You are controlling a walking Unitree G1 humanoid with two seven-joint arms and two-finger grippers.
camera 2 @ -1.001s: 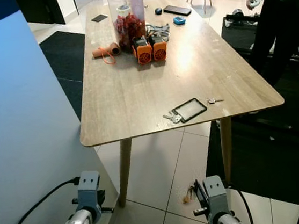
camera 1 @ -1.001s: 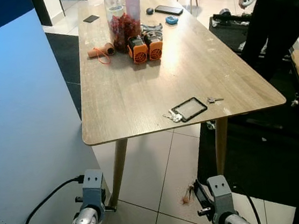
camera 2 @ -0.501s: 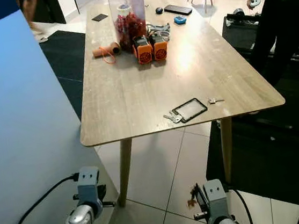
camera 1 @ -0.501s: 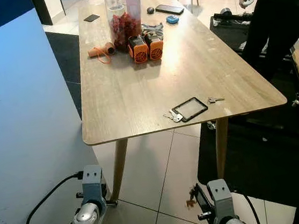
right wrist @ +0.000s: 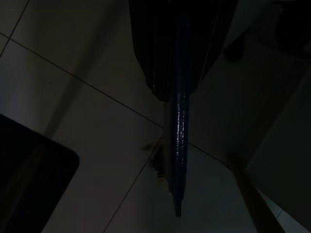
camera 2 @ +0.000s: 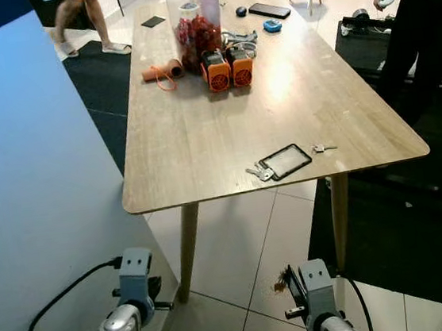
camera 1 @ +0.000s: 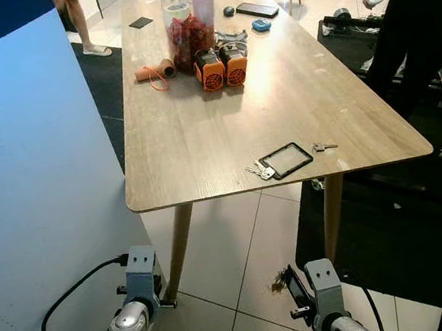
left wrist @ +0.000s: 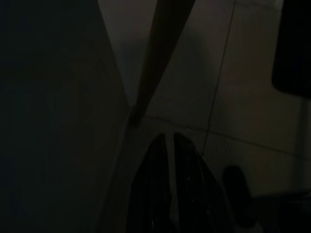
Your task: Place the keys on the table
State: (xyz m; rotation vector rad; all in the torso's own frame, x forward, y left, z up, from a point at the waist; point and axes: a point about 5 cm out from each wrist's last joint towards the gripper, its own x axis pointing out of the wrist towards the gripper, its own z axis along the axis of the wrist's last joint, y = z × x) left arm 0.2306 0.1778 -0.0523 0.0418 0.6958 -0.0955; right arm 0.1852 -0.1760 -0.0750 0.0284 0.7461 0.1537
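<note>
- Both pincers hang low near the floor, idle: left gripper (left wrist: 170, 160) has fingers pressed together, empty; right gripper holds a thin, flat dark object.
- My keys (camera 1: 258, 171) already lie on the wooden table (camera 1: 194, 136), near its front edge, touching a black card holder (camera 1: 286, 160).
- Risk, I judge: bumping the table could knock them off.

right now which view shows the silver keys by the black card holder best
The right eye view: the silver keys lie unobstructed on the wooden table, touching the black card holder. The left eye view shows them equally. Both wrist views are dark, showing floor tiles.
</note>
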